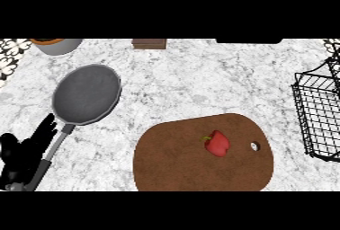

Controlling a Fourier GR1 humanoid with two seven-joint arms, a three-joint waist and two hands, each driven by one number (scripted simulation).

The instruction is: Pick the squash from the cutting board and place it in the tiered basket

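left hand released, fingers up, lower left beside frying pan handle | right hand out of view | red vegetable lies on brown cutting board, near its hole | black wire basket at right edge, apart from board

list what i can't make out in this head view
Right hand: nowhere in the head view.
Tiered basket: cut off by the right edge; tiers don't show.
Bowl and brown block: cut off at the top edge.
Left hand: dark against the pan handle; contact unclear.
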